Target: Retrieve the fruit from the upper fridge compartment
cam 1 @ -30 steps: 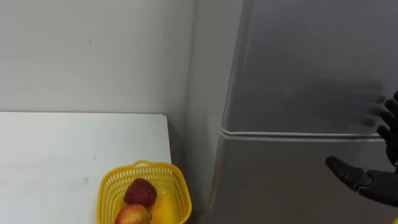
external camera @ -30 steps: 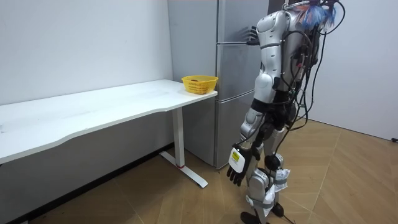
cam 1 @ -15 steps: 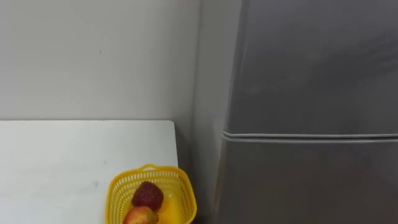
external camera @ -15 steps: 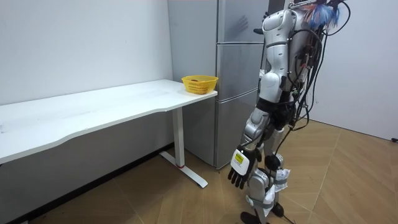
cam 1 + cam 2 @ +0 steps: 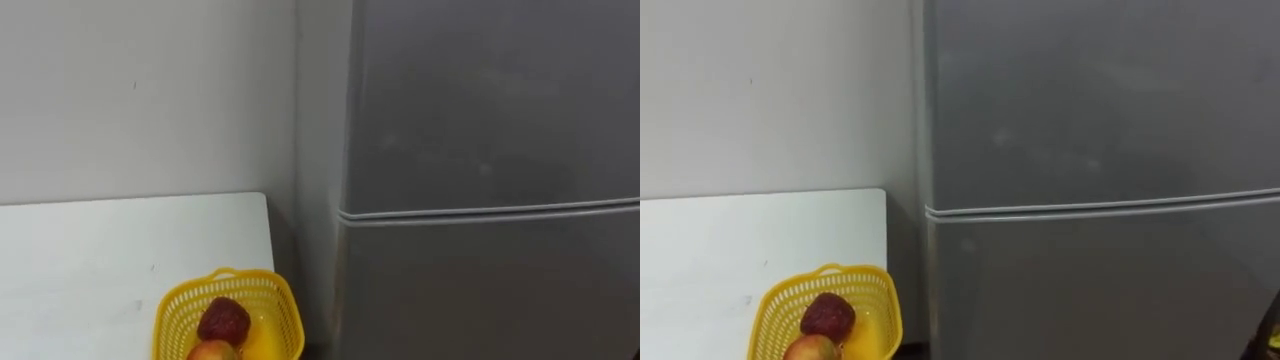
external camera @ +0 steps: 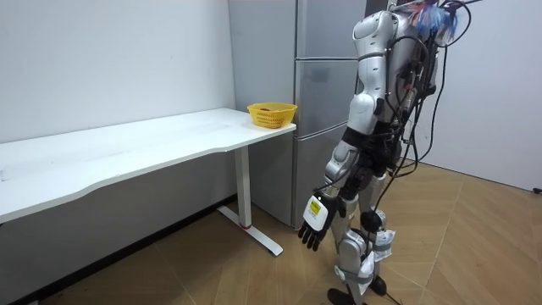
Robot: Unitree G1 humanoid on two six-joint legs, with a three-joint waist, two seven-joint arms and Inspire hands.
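The grey fridge (image 5: 490, 100) stands before me with its upper door and lower door (image 5: 490, 290) both closed, a thin seam between them. In the room view I stand upright facing the fridge (image 6: 322, 93). My left hand (image 6: 312, 227) hangs low beside my leg, fingers relaxed and holding nothing. A dark bit of my right hand (image 5: 1272, 345) shows at the lower right corner of the right eye view, below the seam and off the door.
A white table (image 5: 100, 260) stands left of the fridge against the wall. At its right end sits a yellow basket (image 5: 228, 272) with a dark red fruit (image 5: 222, 320) and a red-yellow apple (image 5: 212, 352). Wooden floor (image 6: 254, 280) lies behind me.
My right hand, raised at the fridge door one second ago, has dropped away from it. The left arm has swung slightly forward. The head camera has shifted.
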